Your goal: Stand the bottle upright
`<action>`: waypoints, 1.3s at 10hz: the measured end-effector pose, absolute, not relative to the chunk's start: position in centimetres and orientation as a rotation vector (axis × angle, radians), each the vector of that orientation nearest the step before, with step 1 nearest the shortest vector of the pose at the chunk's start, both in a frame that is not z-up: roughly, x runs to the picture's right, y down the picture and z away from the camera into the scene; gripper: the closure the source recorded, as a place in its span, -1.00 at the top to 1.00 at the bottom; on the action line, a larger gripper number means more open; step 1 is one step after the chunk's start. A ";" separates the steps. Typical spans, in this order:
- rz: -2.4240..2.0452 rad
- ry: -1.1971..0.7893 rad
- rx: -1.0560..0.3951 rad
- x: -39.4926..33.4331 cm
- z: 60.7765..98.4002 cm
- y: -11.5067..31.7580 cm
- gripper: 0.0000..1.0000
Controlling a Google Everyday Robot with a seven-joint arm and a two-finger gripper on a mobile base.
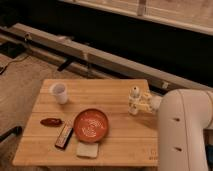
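Observation:
A small clear bottle (133, 100) with a white cap stands upright near the right edge of the wooden table (100, 92), its base on or just above the tabletop. My gripper (138, 103) reaches in from the right on the end of the white arm (182, 127). Its pale fingers (144, 100) are closed at the bottle's body below the cap. The lower part of the bottle is partly hidden by the fingers.
A white cup (59, 92) stands at the table's back left. An orange bowl (91, 125) sits at the centre front, with a dark red-brown item (51, 121) to its left, a dark bar (64, 136) and a pale sponge (87, 149) at the front. A long ledge (90, 52) runs behind the table.

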State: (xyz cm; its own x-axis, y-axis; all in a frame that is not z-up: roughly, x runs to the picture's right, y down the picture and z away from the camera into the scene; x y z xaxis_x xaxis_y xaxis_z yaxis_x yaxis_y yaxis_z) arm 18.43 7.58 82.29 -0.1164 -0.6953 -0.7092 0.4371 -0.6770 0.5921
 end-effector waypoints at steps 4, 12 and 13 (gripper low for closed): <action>-1.849 -0.290 1.380 18.4 82.4 7.9 -0.61; -1.853 -0.302 1.377 18.1 82.6 8.3 0.60; -1.858 -0.305 1.378 18.2 82.6 8.4 0.60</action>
State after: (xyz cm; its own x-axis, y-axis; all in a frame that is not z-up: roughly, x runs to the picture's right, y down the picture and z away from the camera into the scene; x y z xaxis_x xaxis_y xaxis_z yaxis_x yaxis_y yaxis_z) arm 18.22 8.42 82.58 -0.1008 -0.7066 -0.7004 0.4452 -0.6616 0.6034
